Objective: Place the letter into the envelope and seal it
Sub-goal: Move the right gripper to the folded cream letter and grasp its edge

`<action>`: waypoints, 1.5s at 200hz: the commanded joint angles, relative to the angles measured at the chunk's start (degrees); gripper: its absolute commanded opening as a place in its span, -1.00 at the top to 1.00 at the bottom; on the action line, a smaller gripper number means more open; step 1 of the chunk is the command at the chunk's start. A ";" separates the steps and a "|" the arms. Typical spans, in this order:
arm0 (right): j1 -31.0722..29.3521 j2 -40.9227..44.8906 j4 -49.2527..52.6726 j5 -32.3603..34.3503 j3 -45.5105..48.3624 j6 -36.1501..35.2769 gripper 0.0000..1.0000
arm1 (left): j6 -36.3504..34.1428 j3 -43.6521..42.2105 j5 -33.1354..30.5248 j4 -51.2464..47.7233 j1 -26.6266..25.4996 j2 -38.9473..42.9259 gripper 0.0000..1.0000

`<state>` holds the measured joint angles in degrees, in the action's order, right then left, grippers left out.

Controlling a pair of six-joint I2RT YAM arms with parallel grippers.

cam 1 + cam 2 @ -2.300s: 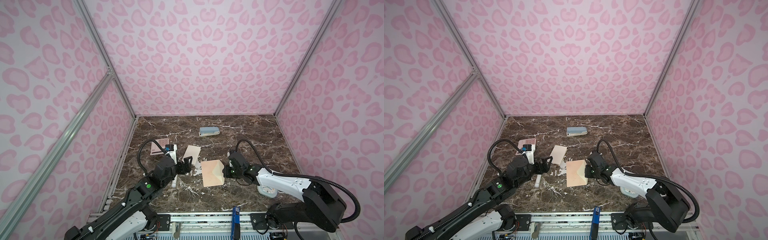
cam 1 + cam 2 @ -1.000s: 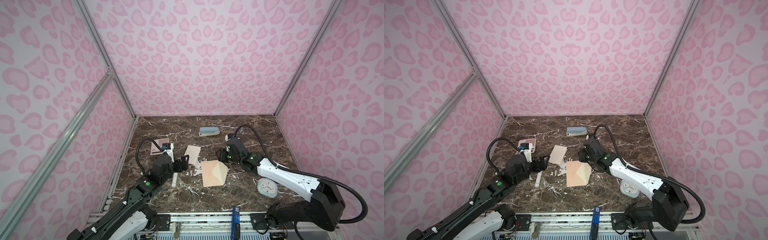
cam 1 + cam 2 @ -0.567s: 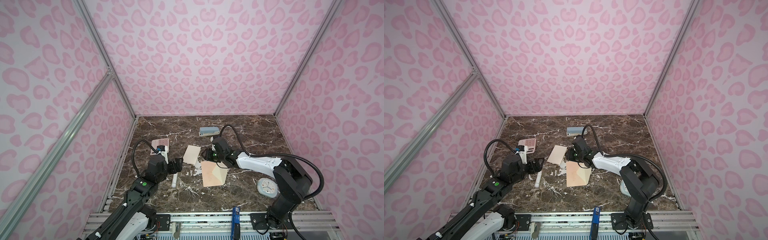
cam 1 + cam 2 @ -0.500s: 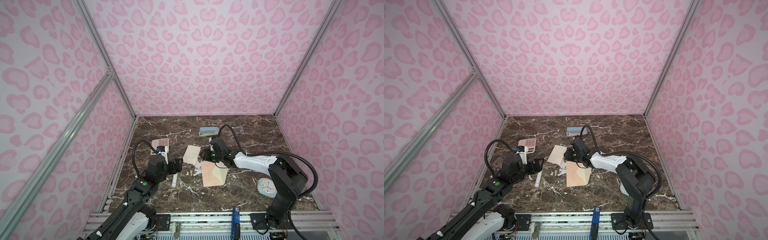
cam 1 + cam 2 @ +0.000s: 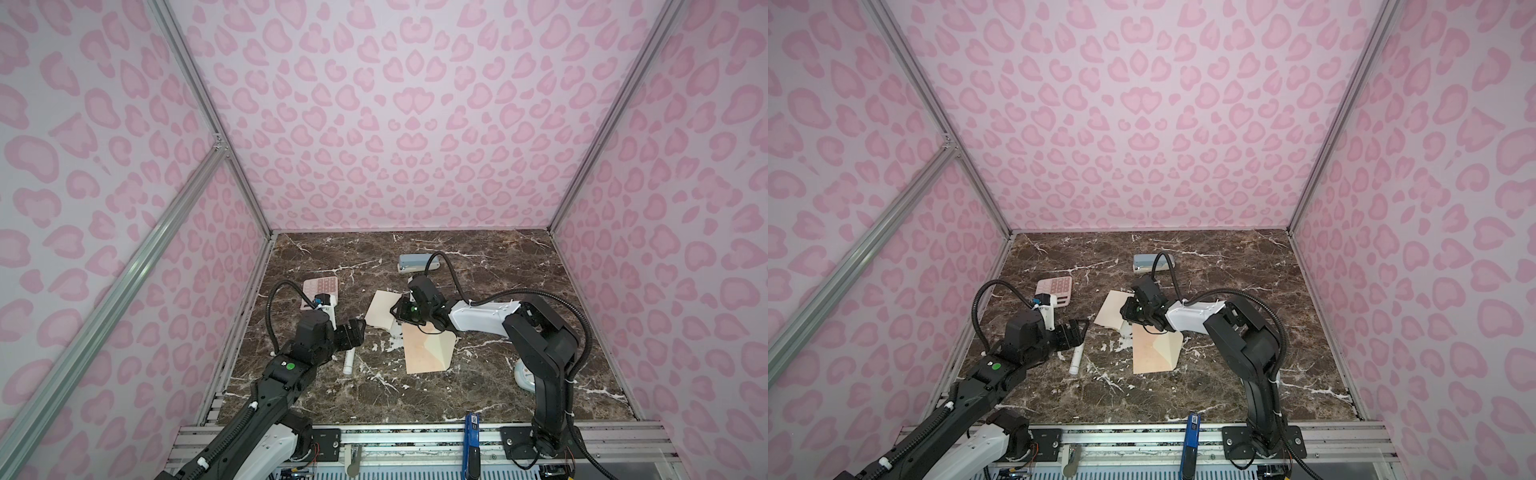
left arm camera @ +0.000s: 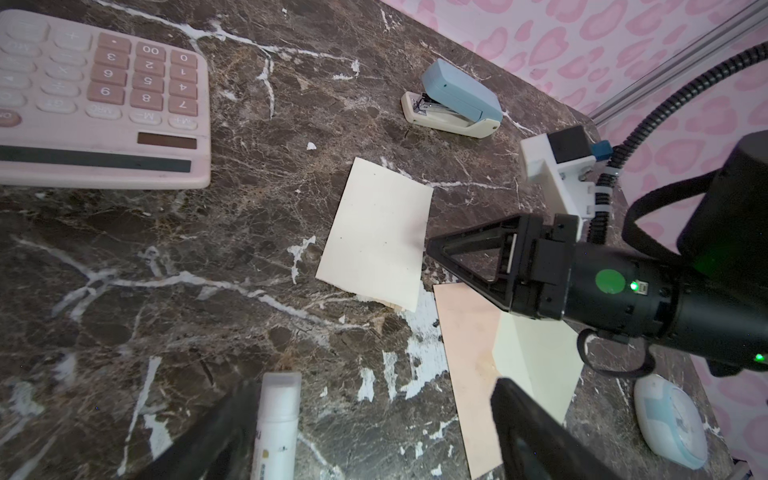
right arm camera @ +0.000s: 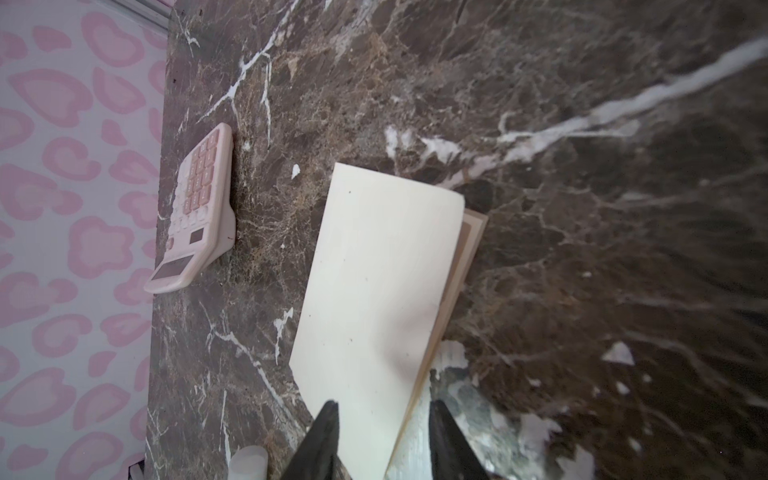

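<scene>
I see the letter (image 5: pixel 380 312) lying folded, plain side up, on the worktop (image 5: pixel 478 395) left of centre. It is outside the envelope (image 5: pixel 417 351), which lies flat just near-right of it with its pale flap (image 5: pixel 441 347) open towards the right. My right pincer (image 7: pixel 382 405) is at the letter's right edge. Its jaws stand partly apart, one tip over the paper and one past the edge, gripping nothing, though I cannot tell whether the tips touch the sheet. My left pincer (image 5: pixel 358 332) hangs wide open and empty just left of the letter, above the far end of a white glue stick (image 5: pixel 348 360). A pink calculator (image 5: pixel 320 286) sits far left, and a blue stapler (image 5: pixel 415 262) lies beyond the letter.
</scene>
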<state>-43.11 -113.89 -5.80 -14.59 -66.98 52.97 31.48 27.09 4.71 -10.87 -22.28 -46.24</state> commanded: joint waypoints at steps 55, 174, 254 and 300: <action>-0.17 -3.22 -2.72 -0.35 -1.18 2.75 0.24 | -0.72 -0.25 1.94 2.33 0.40 -0.99 -0.81; -0.26 -4.44 -3.60 -1.41 -2.27 3.59 0.45 | -0.57 -0.10 2.60 2.19 0.57 -1.19 -0.81; -0.31 -3.22 -3.68 -1.96 -2.22 3.15 0.83 | -0.39 -0.04 2.50 1.41 0.49 -0.46 -0.81; -0.31 -1.57 -3.17 -2.44 -2.54 1.67 0.98 | -0.19 0.56 2.60 0.94 0.55 -0.12 -0.81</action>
<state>-43.42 -116.07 -7.81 -16.71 -69.12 55.90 31.31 26.89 7.07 -10.33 -21.78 -46.68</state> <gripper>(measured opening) 0.050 0.905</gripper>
